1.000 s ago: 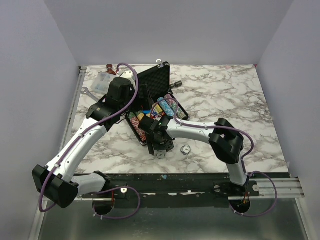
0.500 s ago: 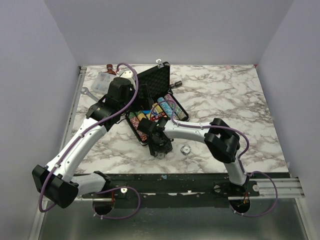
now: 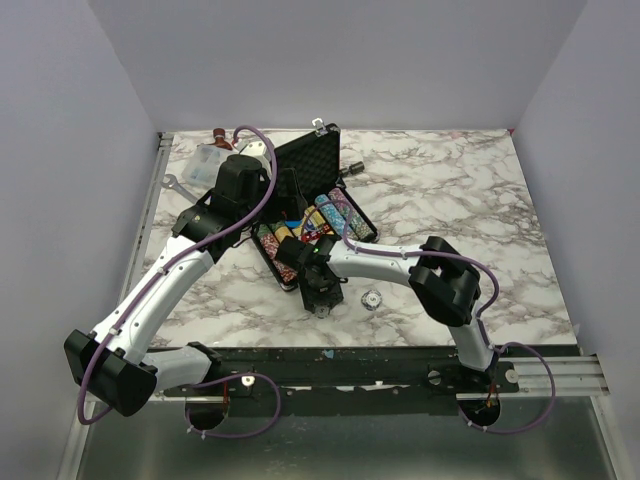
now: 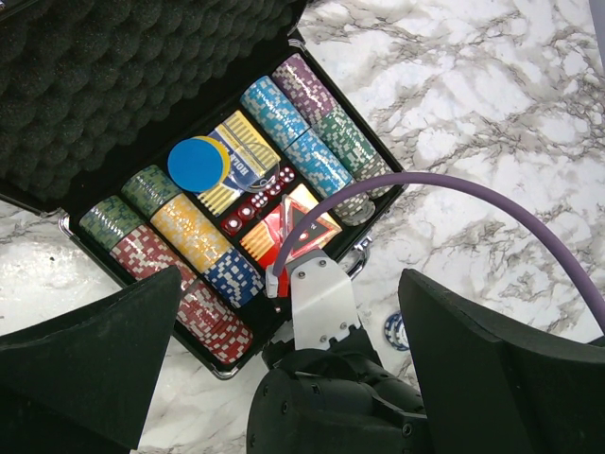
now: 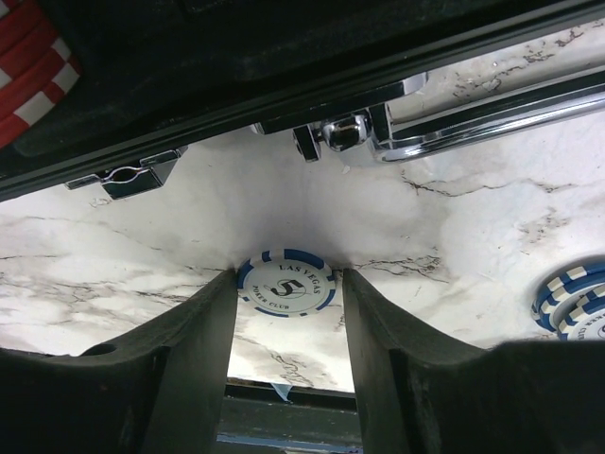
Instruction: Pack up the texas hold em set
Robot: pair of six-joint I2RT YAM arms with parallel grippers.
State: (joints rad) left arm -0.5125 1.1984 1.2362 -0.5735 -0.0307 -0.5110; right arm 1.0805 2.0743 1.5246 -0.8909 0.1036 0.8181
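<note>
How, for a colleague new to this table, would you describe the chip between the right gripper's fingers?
Find the open black briefcase. On the marble outside its front wall lies a white, blue-edged chip marked 5. Unlike similar chips farther right, it sits between the fingers of the right gripper.

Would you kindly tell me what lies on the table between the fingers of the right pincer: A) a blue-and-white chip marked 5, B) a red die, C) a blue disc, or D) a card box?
A: in the right wrist view, the right pincer straddles a blue-and-white chip printed with a 5.
</note>
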